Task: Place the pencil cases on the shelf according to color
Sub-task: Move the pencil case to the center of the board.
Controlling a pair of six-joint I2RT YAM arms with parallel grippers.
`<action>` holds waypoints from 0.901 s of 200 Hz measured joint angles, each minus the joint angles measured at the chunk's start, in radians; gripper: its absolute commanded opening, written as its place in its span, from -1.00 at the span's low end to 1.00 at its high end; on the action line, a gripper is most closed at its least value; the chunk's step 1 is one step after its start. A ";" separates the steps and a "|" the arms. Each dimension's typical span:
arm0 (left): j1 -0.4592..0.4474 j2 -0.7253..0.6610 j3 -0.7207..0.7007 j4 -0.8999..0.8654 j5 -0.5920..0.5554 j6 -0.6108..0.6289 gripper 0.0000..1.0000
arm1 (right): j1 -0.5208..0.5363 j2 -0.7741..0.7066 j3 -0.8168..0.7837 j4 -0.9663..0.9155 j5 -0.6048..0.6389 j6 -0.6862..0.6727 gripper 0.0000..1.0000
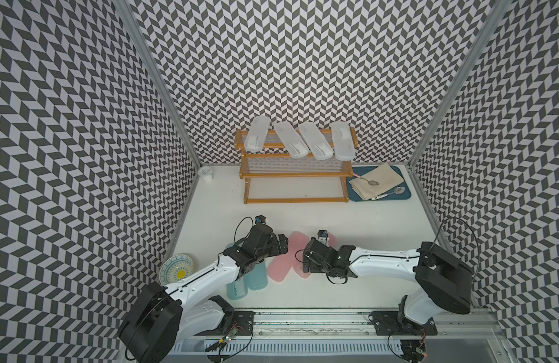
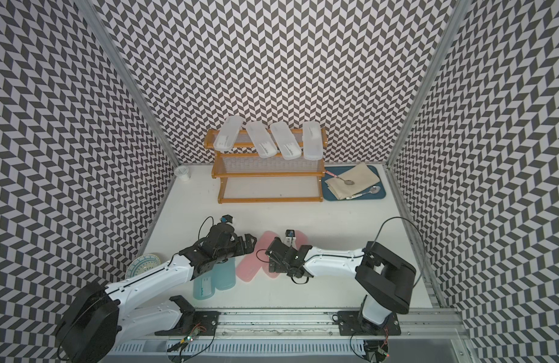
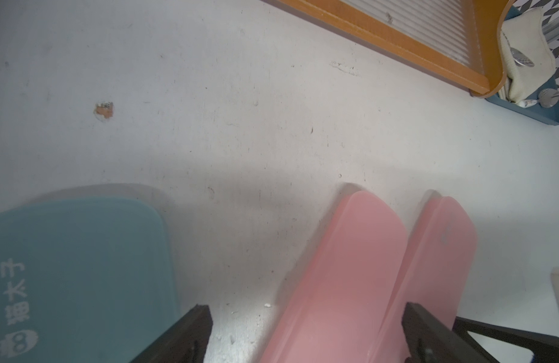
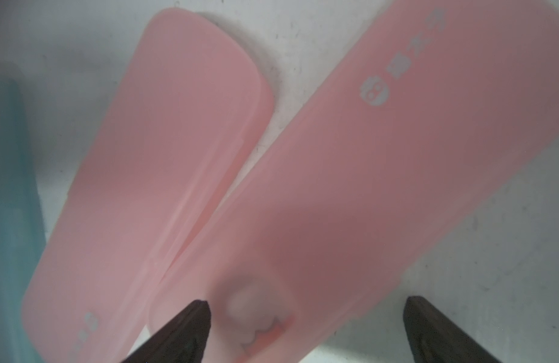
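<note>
Several frosted white pencil cases (image 1: 290, 140) (image 2: 262, 141) lean side by side on the top tier of the orange-framed shelf (image 1: 295, 199) (image 2: 268, 199) (image 3: 397, 34) at the back. Two pink cases (image 1: 284, 261) (image 3: 350, 251) (image 4: 366, 173) lie touching on the table mid-front. Two teal cases (image 1: 237, 287) (image 3: 83, 267) lie left of them, partly under my left arm. My left gripper (image 1: 283, 245) (image 3: 306, 309) hovers open over the left pink case. My right gripper (image 1: 305, 261) (image 4: 307, 303) is open, its fingers either side of the right pink case's near end.
A blue tray (image 1: 397, 196) with a beige cloth and two spoons sits right of the shelf. A small white cup (image 1: 206, 173) stands at the back left. A patterned plate (image 1: 176, 268) lies at the left edge beside my left arm. Patterned walls enclose three sides.
</note>
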 measured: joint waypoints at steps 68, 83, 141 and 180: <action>0.000 0.001 0.002 -0.018 0.002 -0.002 0.99 | -0.119 -0.337 -0.241 -0.105 0.030 -0.024 0.99; 0.000 0.001 0.002 -0.016 0.006 -0.006 0.99 | -0.121 -0.417 -0.244 -0.108 0.023 -0.033 0.99; 0.000 0.001 0.002 -0.012 0.011 -0.008 0.99 | -0.121 -0.400 -0.209 0.001 -0.044 -0.036 0.99; 0.000 -0.005 0.002 -0.012 0.013 -0.008 0.99 | -0.128 -0.195 -0.081 -0.013 -0.035 -0.052 0.99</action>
